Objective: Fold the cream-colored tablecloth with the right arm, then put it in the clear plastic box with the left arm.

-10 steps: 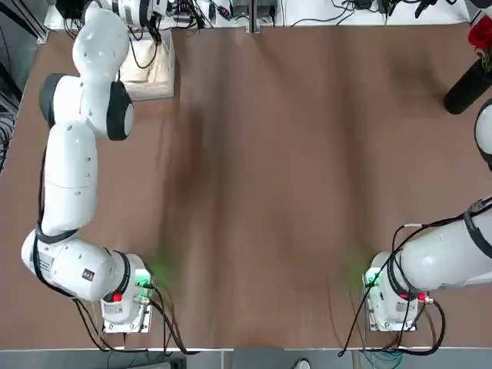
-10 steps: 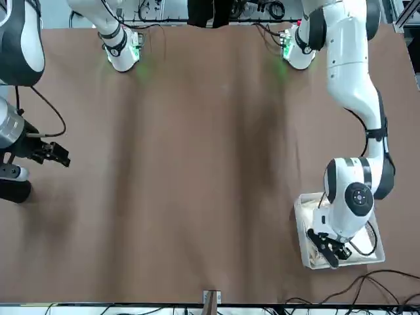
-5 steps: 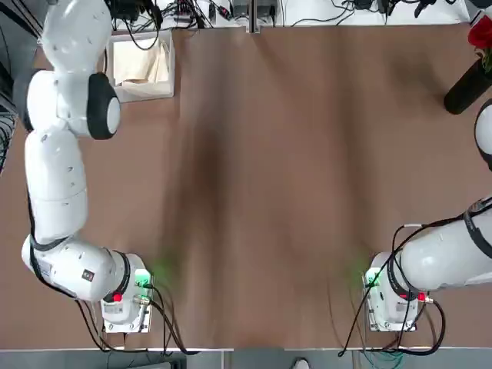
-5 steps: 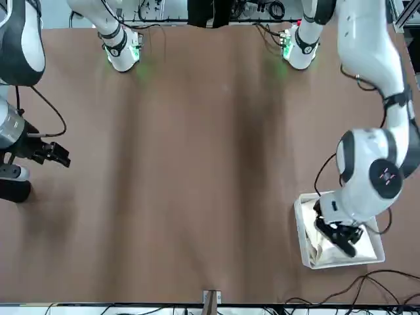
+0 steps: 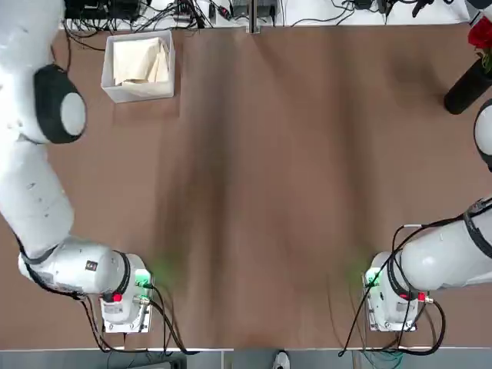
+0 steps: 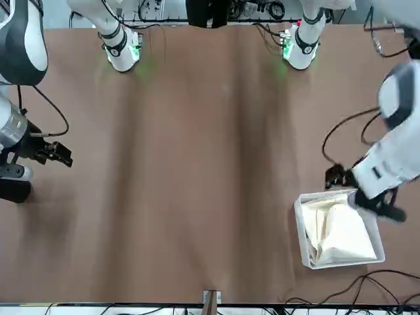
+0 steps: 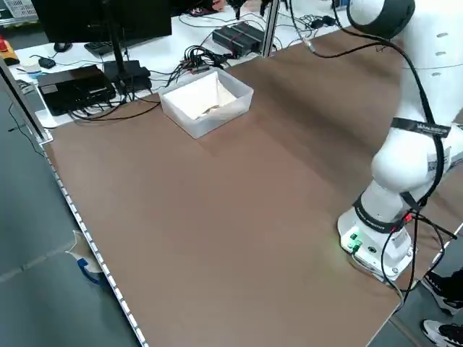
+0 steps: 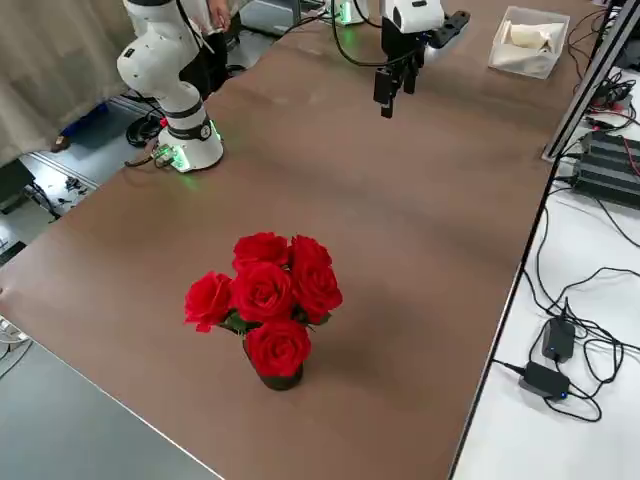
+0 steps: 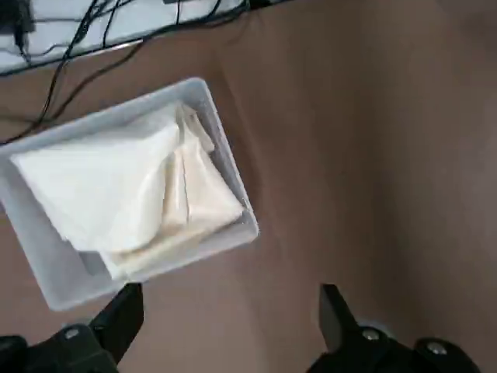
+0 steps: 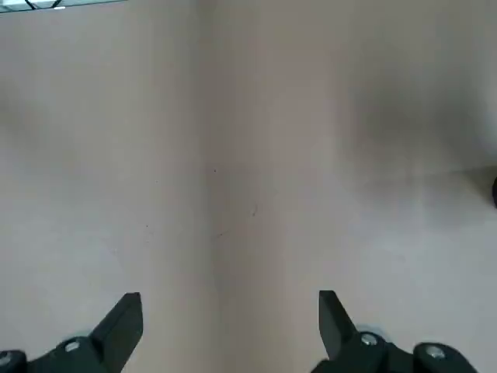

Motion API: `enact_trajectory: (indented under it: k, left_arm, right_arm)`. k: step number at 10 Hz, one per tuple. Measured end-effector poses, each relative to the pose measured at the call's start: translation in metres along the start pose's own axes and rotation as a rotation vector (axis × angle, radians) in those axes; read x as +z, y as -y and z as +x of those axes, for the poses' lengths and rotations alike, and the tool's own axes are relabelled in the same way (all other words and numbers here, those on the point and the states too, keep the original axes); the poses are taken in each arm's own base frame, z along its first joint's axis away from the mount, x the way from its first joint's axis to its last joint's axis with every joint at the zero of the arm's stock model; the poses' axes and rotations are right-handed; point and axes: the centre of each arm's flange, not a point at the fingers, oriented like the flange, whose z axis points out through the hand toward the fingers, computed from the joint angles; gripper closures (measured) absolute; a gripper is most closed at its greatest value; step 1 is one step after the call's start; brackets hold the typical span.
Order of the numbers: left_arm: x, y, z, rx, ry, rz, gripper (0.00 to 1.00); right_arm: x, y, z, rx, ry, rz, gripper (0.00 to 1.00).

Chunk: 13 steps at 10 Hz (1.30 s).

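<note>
Two grippers: both standing empty with fingers apart.
Tablecloth: cream-colored tablecloth [image 5: 141,61] is sitting folded inside the clear plastic box [image 5: 137,93], upper left of the top view, lower right of the front view.
Fold state: layers are leaning at a slant, one folded edge is riding near the rim on the side toward the table centre in the left wrist view; cannot tell if it is above the rim.
Left gripper: left gripper [image 9: 229,322] is hanging above bare table just beside the box, nothing between its fingers, clear of the cloth.
Right gripper: right gripper [image 10: 229,318] is parked over bare table, well apart from the box, at the far left of the front view.
Table: brown table [image 5: 292,192] is carrying only the box plus a vase of red roses [image 8: 265,300] near the upper right edge of the top view.
Progress: judging from the layout, both steps are looking done.
Risk 1: cloth is thin and soft, so the slanted stack could be relaxing and spilling a corner over the rim.
Risk 2: box is light; a low sweep of the left arm's fingers or cable past the wall could be shoving or tipping it.
Risk 3: box is sitting near the table's far edge and loose cables, so a nudge could be sending it off.
</note>
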Motion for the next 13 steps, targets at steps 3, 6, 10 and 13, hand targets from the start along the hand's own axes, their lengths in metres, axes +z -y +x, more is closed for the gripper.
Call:
enact_trajectory:
  k: [3,6,10,13]
  left_arm:
    - [-0.059,-0.008,-0.047,-0.101,0.004,-0.003,0.00]
    - [-0.074,0.004,-0.087,-0.139,0.021,0.033,0.00]
    - [-0.074,-0.019,-0.116,-0.185,0.043,0.065,0.00]
    - [-0.067,-0.014,-0.121,-0.232,0.036,0.060,0.00]
  right_arm:
    - [0.000,0.000,0.000,0.000,0.000,0.000,0.00]
    - [0.000,-0.001,0.000,0.001,0.000,0.000,0.00]
    - [0.000,0.000,0.000,-0.001,0.000,0.000,0.00]
    - [0.000,0.000,0.000,-0.001,0.000,0.000,0.00]
